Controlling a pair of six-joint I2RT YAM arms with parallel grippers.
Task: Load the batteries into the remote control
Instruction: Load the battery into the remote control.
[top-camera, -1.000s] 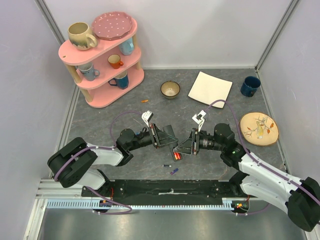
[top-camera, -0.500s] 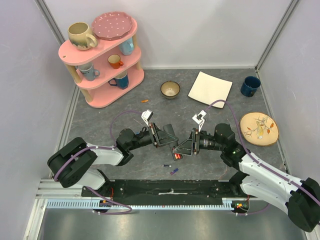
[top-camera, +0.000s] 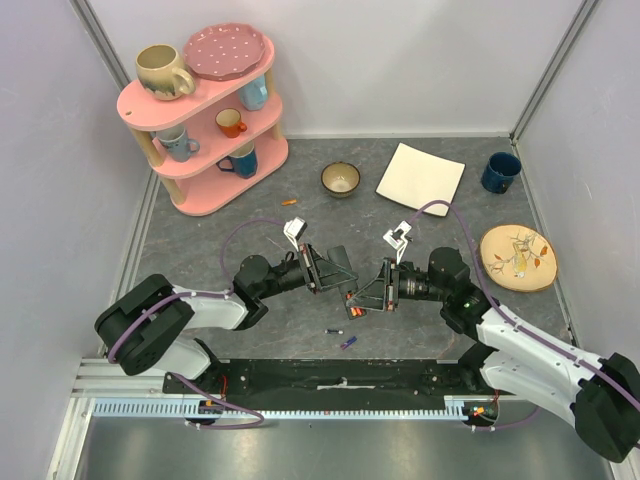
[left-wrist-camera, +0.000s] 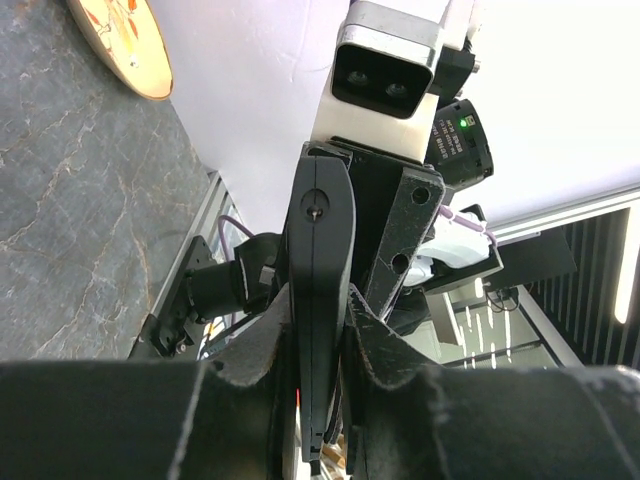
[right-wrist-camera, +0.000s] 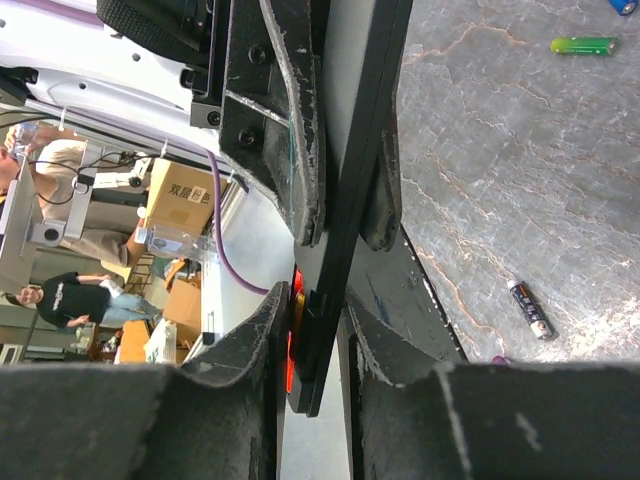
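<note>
Remote control (left-wrist-camera: 320, 220): one, frame centre, clamped tight in your left gripper (left-wrist-camera: 318, 335) as a brace; right gripper (right-wrist-camera: 312, 335) closed on it, seemingly seating red batteries (right-wrist-camera: 294, 345).

I see left arm (top-camera: 205, 308), right arm (top-camera: 525, 348): black joints, white shells, purple cables (top-camera: 148, 314), white camera blocks (top-camera: 293, 232) at wrists; jaws black, scuffed, screw heads showing.

A pink shelf (top-camera: 214, 186), bowl (top-camera: 340, 179), white plate (top-camera: 420, 178), blue mug (top-camera: 500, 172), patterned plate (top-camera: 517, 258) and several loose batteries (top-camera: 331, 330) are laid on the grey table (top-camera: 300, 170).
</note>
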